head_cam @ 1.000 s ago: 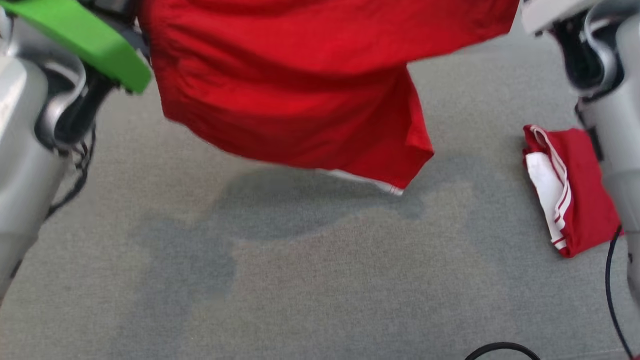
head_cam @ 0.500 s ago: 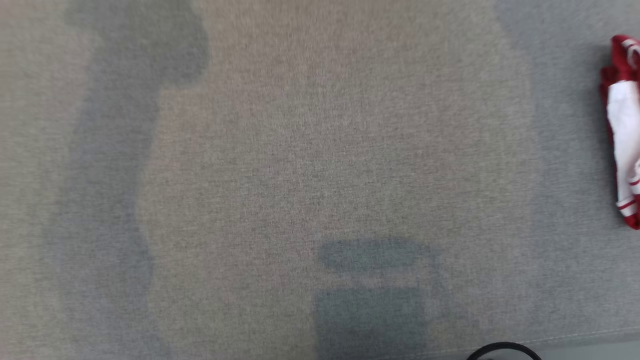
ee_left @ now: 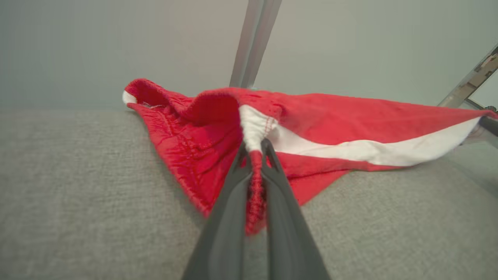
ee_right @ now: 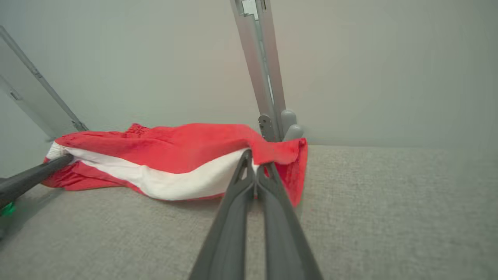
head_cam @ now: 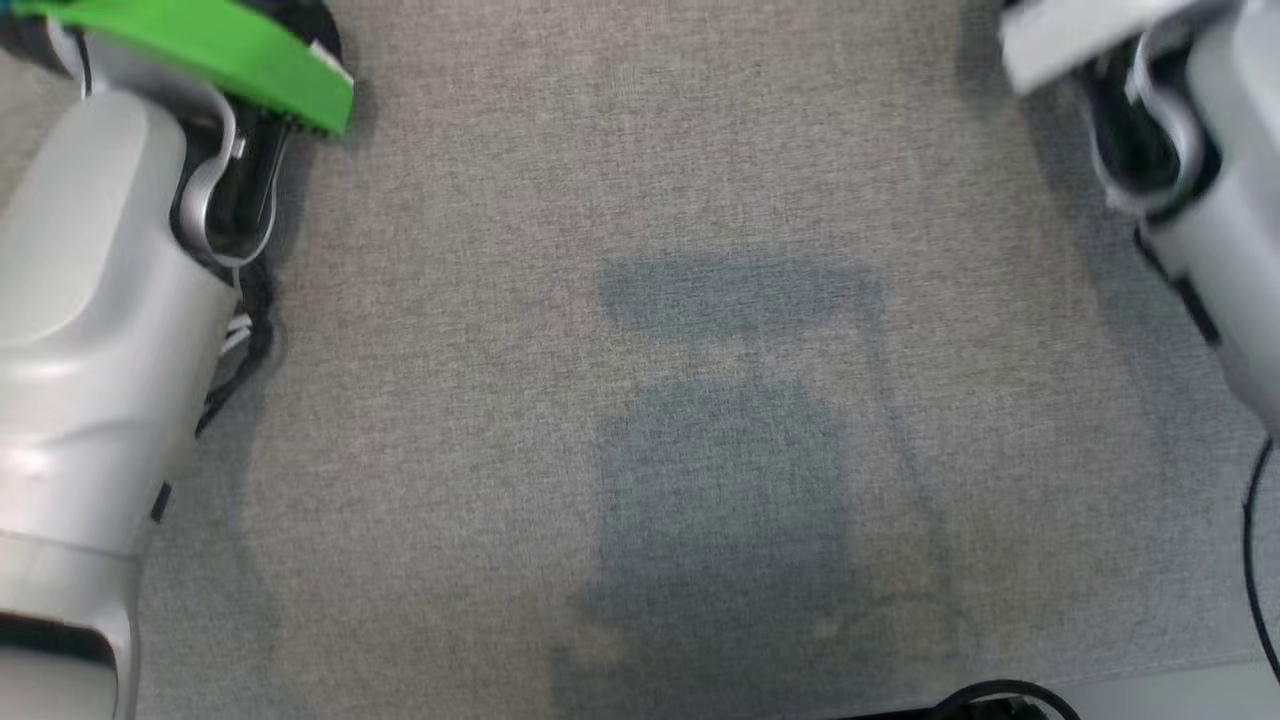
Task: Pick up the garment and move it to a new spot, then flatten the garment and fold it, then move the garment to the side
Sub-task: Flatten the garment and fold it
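The garment (ee_left: 342, 120) is red cloth with a white band and a gathered elastic edge. It lies stretched across the far part of the grey fabric surface (head_cam: 640, 180). In the left wrist view my left gripper (ee_left: 255, 149) is shut on the gathered red edge. In the right wrist view my right gripper (ee_right: 255, 163) is shut on the garment (ee_right: 167, 147) at its other end, where red cloth folds over the fingertips. The left gripper's dark finger (ee_right: 35, 177) is at the opposite end, on the left. In the head view, pale forearms stand at the left (head_cam: 90, 330) and the right (head_cam: 1210, 220).
An upright metal post (ee_right: 260, 70) stands just behind the garment against a plain pale wall. A black cable (head_cam: 1000, 695) curls at the near edge of the surface, and another cable (head_cam: 1255, 560) hangs by the right forearm. A green part (head_cam: 220, 50) sits on the left arm.
The head camera has swung, so its picture has shifted. A second ago the garment hung spread in the head view with a folded red and white cloth at the right; both are now out of it.
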Robot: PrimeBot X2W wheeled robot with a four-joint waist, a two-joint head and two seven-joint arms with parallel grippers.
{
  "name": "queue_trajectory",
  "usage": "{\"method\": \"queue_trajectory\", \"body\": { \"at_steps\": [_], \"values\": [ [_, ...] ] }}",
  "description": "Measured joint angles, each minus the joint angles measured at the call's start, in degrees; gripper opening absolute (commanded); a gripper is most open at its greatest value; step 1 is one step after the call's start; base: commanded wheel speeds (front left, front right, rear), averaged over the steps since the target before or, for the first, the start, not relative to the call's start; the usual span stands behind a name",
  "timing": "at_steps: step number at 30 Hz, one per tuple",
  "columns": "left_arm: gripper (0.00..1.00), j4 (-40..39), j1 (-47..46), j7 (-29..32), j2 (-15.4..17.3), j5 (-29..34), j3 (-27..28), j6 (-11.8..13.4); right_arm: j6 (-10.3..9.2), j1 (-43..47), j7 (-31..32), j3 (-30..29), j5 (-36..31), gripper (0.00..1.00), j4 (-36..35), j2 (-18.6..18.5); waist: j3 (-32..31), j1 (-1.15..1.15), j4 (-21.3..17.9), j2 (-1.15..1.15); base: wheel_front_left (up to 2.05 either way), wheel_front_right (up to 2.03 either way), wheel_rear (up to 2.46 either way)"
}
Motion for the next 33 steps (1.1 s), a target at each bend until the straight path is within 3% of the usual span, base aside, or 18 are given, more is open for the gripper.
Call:
{"method": "queue_trajectory", "body": {
  "at_steps": [2, 4, 8, 12, 26, 33],
  "values": [
    [0.0, -2.6, 4.1, 0.0, 0.4, -3.5, 1.3, 0.0, 0.02, 3.7, -0.1, 5.3, 1.9, 0.0, -3.9, -3.6, -0.8, -0.02, -0.2, 0.0, 0.0, 0.0, 0.0],
    [0.0, -5.2, 8.9, -0.2, 1.2, -3.9, 1.3, 0.0, 0.0, 7.6, -0.1, 7.8, 6.3, 0.0, -5.6, -5.7, -2.1, -0.02, -0.4, 0.0, 0.0, 0.0, 0.0],
    [0.0, -8.3, 18.2, -0.3, 1.7, -4.6, 2.8, 0.0, 0.0, 13.5, -0.3, 11.7, 8.8, 0.0, -6.3, -9.2, -5.7, -0.02, -0.7, 0.0, 0.0, 0.0, 0.0],
    [0.0, -9.7, 27.4, -0.4, 1.6, -5.3, 2.7, 0.0, -0.02, 20.6, -0.4, 12.5, 12.7, 0.0, -6.4, -8.8, -10.7, -0.02, -1.1, 0.0, 0.0, 0.0, 0.0],
    [0.0, -10.5, 54.3, 0.1, 0.4, -6.8, 3.9, 0.0, 0.02, 44.0, -0.4, 9.7, 12.1, 0.0, -3.5, -5.9, -29.2, -0.02, -2.1, 0.0, 0.0, 0.0, 0.0],
    [0.0, -12.3, 62.5, 0.2, -1.0, -6.2, 5.3, 0.0, 0.02, 53.6, -0.4, 10.1, 14.5, 0.0, -4.3, -5.8, -38.0, -0.02, -1.6, 0.0, 0.0, 0.0, 0.0]
  ]
}}
